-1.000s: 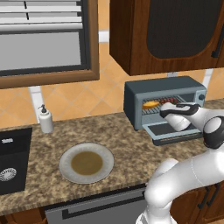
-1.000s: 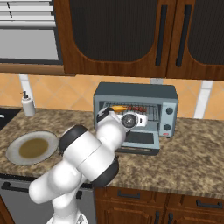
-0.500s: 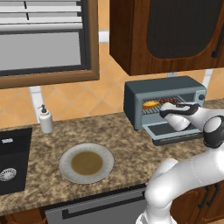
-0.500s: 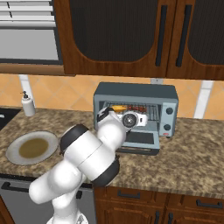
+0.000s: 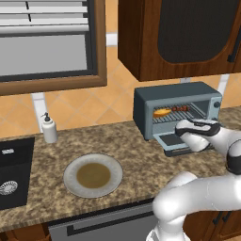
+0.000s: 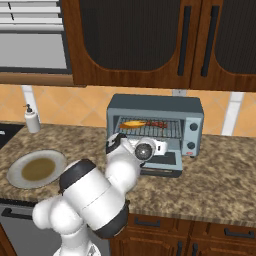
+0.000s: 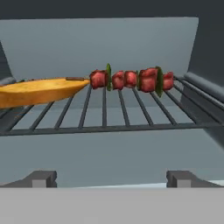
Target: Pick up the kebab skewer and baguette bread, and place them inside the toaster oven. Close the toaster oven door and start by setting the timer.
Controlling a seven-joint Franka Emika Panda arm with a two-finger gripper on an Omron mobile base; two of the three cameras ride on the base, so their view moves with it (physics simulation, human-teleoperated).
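The toaster oven [image 5: 179,92] [image 6: 155,102] stands open on the counter. Its door [image 5: 170,141] [image 6: 164,163] lies dropped flat in front. On the wire rack [image 7: 105,111] the golden baguette bread [image 5: 162,112] [image 6: 132,123] [image 7: 39,89] lies at the left. The kebab skewer [image 5: 180,108] [image 6: 157,124] [image 7: 131,79] lies right of it, its stick end touching the loaf's tip. My gripper [image 5: 196,124] [image 7: 111,179] hovers over the dropped door, facing the oven mouth, open and holding nothing. Both fingertips [image 7: 41,178] stand wide apart below the rack.
A round plate [image 5: 93,175] [image 6: 35,169] with a brown centre sits on the granite counter to the left. A soap dispenser [image 5: 48,128] [image 6: 32,120] and a dark sink [image 5: 12,172] lie further left. Dark wooden cabinets [image 5: 179,33] hang above the oven. The knob panel [image 6: 191,132] is on its right.
My hand has eased slightly back and down from the oven mouth, jaws still wide. The baguette and skewer have not moved.
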